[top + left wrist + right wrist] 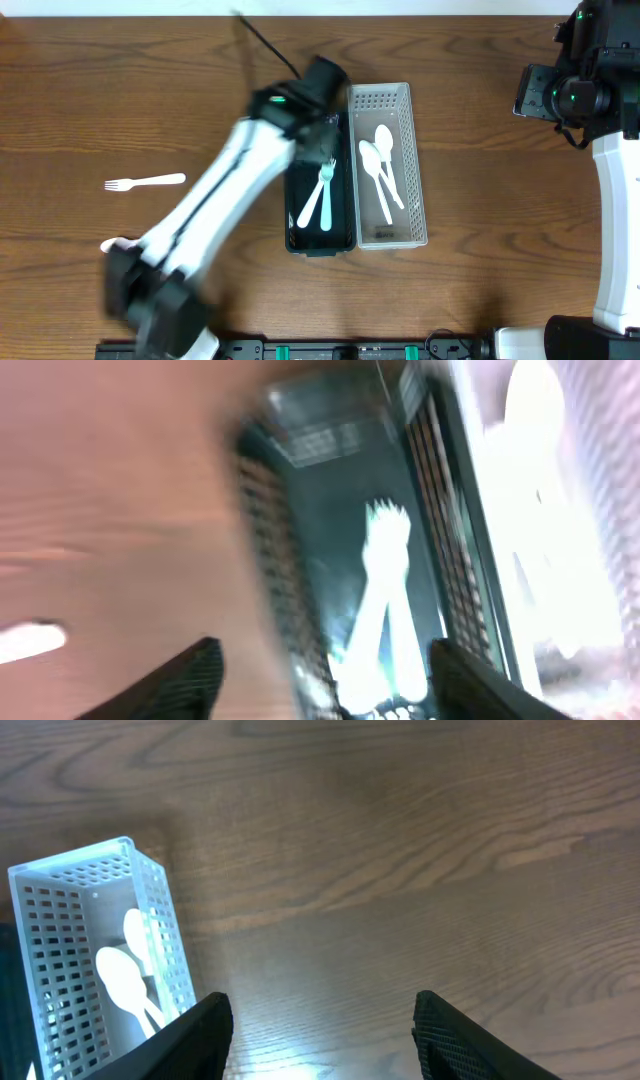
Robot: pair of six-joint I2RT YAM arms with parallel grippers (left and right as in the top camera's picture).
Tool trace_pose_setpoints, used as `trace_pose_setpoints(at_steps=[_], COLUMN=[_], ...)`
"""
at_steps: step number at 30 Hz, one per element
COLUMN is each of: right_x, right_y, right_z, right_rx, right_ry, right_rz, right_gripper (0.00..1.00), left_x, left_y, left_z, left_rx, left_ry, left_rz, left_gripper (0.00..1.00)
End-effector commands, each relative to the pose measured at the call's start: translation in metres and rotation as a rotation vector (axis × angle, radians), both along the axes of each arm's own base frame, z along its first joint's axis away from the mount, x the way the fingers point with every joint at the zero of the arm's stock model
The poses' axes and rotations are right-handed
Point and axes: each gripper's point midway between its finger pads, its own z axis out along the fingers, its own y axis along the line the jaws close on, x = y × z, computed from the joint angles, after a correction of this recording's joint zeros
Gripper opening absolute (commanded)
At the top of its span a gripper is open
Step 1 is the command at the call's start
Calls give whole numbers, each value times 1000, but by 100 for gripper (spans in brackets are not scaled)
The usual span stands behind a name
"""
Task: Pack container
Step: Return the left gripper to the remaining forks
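- Over the dark rectangular plastic bin [342, 190], the left gripper [325, 685] hangs with its jaws spread wide and nothing between them. The wrist view is blurred, and I judge that a hasty move could clip the bin's mesh wall and shove it.
- Just below the fingers, two white plastic forks [318, 200] lie in that bin, tines toward 12 o'clock. A dragging fingertip could hook one back out.
- At 3 o'clock of the dark bin, just beside it, stands the white perforated plastic bin [415, 150] holding white plastic spoons [380, 165]. A hard nudge would likely shift both bins.
- Far out at 9 o'clock, one white plastic fork [145, 182] lies near another white utensil on the brown wooden table [480, 60], not yet packed. It is thin and flat, so it may slip from a pinch.
- The left arm stretches diagonally from 7 o'clock up to the bin, wrist tipped down.
- The right gripper [320, 1025], jaws wide and empty, hangs over bare wood at 2 o'clock, well apart.
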Motion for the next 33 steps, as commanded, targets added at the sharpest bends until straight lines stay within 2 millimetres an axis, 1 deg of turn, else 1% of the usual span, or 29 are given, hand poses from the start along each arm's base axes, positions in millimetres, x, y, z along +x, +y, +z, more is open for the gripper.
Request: trace_pose_setpoints(at_steps=[1, 3, 4, 5, 7, 8, 9, 10, 11, 12, 15, 17, 20, 23, 25, 26, 29, 33], right_x=[-1, -1, -1, -1, -1, -1, -2, -2, -2, -2, -3, -4, -5, -7, -7, -8, -10, -12], right_y=[-7, -7, -7, -7, -7, -7, -7, -7, -7, -6, -6, -6, -6, -6, -6, -6, -6, -6], right_z=[-2, -2, -2, -2, -2, -2, -2, -2, -2, -2, -3, -3, -4, -5, -5, -6, -7, -8], right_rx=[-21, -21, -21, -21, -20, -20, -20, -20, -20, -19, -19, -19, -19, -18, -18, -18, -18, -18], right_ry=[12, 13, 13, 13, 13, 14, 15, 16, 17, 19, 23, 26, 32, 38, 42, 44, 53, 62], right_rz=[-7, -7, -7, -7, -7, -7, -7, -7, -6, -7, -7, -7, -7, -7, -7, -7, -7, -7], right_gripper=[61, 61, 62, 62, 62, 61, 61, 61, 61, 62, 61, 61, 61, 61, 61, 61, 61, 61], left_x=[11, 10, 7, 2, -8, -14, -18, -22, -25, -26, -24, -22, -19, -15, -15, -15, -15, -17], left_y=[77, 121, 148, 176, 219, 240, 257, 270, 282, 290, 304, 312, 319, 317, 317, 317, 319, 322], left_z=[71, 87, 91, 91, 83, 75, 68, 59, 48, 39, 11, -7, -40, -74, -93, -101, -124, -148], left_rx=[6, -41, -76, -111, -166, -196, -222, -253, -290, -323, -370, -359, -331, -301, -277, -265, -237, -209], left_ry=[-207, -247, -255, -251, -230, -216, -205, -187, -161, -132, -44, 0, 81, 178, 232, 253, 301, 354], left_rz=[225, 399, 531, 678, 930, 1065, 1177, 1285, 1383, 1455, 1568, 1625, 1696, 1729, 1735, 1739, 1763, 1779], left_gripper=[76, 76, 76, 76, 76, 78, 85, 88, 91, 91, 91, 91, 92, 91, 92, 92, 99, 98])
